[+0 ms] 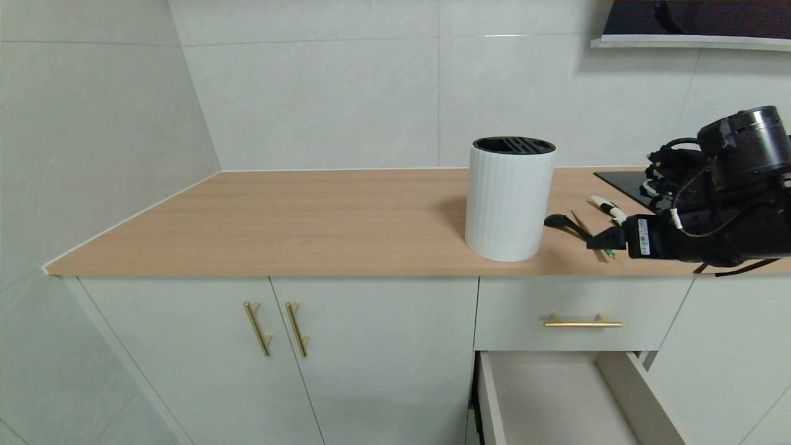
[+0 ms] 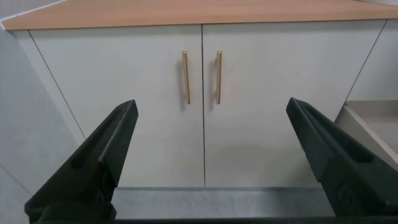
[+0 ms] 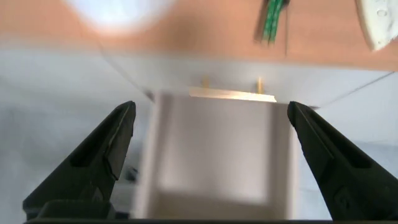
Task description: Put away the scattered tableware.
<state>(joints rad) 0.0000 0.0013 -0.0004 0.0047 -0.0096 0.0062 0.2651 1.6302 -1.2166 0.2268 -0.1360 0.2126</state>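
Note:
A white ribbed utensil holder (image 1: 508, 199) with a black slotted top stands on the wooden counter (image 1: 309, 222). To its right lie a black spoon (image 1: 561, 222), thin wooden chopsticks (image 1: 582, 224) and a white-handled utensil (image 1: 608, 209). My right gripper (image 1: 598, 240) hovers over the counter's front edge by these, open with nothing between its fingers. In the right wrist view, green-tipped sticks (image 3: 272, 20) and a white piece (image 3: 379, 25) lie on the counter beyond the right gripper (image 3: 211, 155). My left gripper (image 2: 208, 155) is open and low, facing the cabinet doors (image 2: 205, 112).
A lower drawer (image 1: 556, 395) stands pulled open under the shut drawer with a gold handle (image 1: 583, 321). A black cooktop (image 1: 624, 182) sits at the counter's far right. The tiled wall closes the back and left. The counter left of the holder is bare.

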